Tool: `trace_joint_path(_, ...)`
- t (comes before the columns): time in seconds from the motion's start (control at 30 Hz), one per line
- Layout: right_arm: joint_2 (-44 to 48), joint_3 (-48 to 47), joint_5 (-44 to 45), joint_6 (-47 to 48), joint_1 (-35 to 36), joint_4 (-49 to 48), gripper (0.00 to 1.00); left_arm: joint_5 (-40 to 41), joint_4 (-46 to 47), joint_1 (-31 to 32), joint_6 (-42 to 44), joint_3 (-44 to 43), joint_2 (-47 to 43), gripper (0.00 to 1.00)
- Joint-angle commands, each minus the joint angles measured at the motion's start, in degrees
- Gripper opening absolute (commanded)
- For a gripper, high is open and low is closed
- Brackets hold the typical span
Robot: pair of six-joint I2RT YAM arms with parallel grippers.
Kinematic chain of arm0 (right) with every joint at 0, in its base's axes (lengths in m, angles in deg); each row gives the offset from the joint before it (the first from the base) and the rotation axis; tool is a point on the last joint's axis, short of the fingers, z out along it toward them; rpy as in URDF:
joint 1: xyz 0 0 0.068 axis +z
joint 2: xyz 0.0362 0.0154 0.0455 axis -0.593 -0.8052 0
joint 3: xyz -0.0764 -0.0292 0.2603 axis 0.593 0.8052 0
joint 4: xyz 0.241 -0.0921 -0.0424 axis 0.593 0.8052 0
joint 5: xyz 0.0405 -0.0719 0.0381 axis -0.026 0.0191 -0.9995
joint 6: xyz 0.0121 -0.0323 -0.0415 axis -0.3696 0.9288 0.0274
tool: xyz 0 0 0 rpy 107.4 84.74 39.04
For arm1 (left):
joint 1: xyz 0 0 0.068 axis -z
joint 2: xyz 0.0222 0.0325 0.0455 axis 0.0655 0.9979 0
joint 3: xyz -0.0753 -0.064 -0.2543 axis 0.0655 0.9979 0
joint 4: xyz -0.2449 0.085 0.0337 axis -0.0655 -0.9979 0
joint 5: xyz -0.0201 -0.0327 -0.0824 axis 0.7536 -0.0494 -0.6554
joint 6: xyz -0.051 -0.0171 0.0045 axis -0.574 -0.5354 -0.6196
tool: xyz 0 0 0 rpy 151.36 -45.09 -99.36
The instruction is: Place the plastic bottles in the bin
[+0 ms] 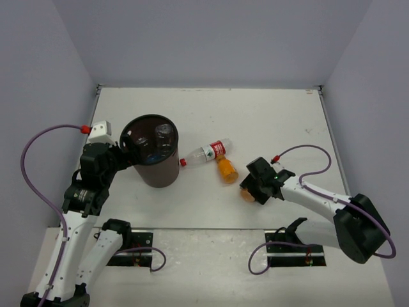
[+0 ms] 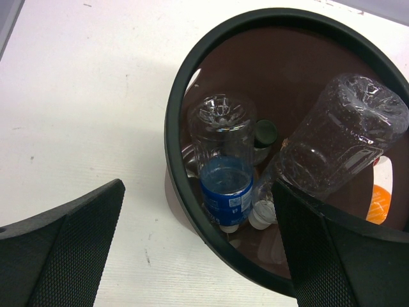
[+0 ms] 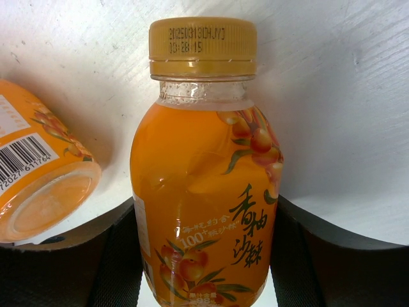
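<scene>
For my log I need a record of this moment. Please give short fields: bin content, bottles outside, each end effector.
bin: dark brown, upright
inside bin: blue-labelled bottle, black-capped bottle, plain clear bottle
outside, lying: red-capped bottle, loose orange bottle
left end effector: open, empty, at the bin's rim
right end effector: shut on gripped orange bottle

The dark brown bin (image 1: pixel 160 174) stands left of centre. Inside are a blue-labelled bottle (image 2: pixel 223 185), a black-capped bottle (image 2: pixel 265 134) and a plain clear bottle (image 2: pixel 339 141), bottom up. To its right lie a red-capped bottle (image 1: pixel 206 153) and an orange bottle (image 1: pixel 226 168), touching. A second orange bottle (image 3: pixel 204 192) lies further right.
</scene>
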State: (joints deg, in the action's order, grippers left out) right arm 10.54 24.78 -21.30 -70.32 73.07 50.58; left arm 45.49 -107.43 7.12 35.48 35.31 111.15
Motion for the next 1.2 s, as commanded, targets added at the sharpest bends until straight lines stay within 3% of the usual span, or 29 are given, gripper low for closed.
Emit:
trace_joint_path(0.0,3.0,1.2,3.5,-1.0,-0.5,0.3,0.40,0.7,2.0,-0.6,-0.2,0.3,-0.2,1.00)
trace_joint_path(0.07,6.0,1.2,4.3,0.1,-0.5,0.4,0.33,0.9,1.8,-0.6,-0.3,0.3,-0.3,1.00)
trace_joint_path(0.2,11.3,-2.6,9.2,3.6,-0.6,2.5,0.29,0.9,2.2,-0.6,-0.6,0.9,-0.4,1.00)
trace_joint_path(0.33,16.0,-10.5,13.4,13.3,-0.5,1.4,0.29,1.5,2.0,-0.6,-0.7,0.6,-0.4,1.00)
trace_joint_path(0.4,16.8,-15.9,11.3,24.8,-0.4,-3.2,0.29,1.7,2.1,-0.6,-0.9,0.5,-0.6,1.00)
trace_joint_path(0.47,15.6,-20.6,7.5,30.3,0.1,-7.5,0.30,1.7,2.1,-0.6,-1.0,0.3,-0.9,1.00)
trace_joint_path(0.53,11.3,-28.4,2.9,37.9,2.7,-12.6,0.34,1.7,1.8,-0.6,-1.1,-0.9,-0.8,1.00)
trace_joint_path(0.67,0.5,-43.0,2.2,50.3,11.0,-13.6,0.37,2.4,0.8,-0.7,-0.8,-3.9,-0.7,1.00)
trace_joint_path(0.93,-19.9,-65.5,-9.5,55.0,19.4,-12.8,0.41,3.7,-0.6,-0.6,0.0,-10.8,-2.3,1.00)
trace_joint_path(1.17,-34.6,-84.0,-10.3,55.6,23.9,-4.8,0.52,5.4,-1.6,-0.6,0.7,-15.6,-4.2,1.00)
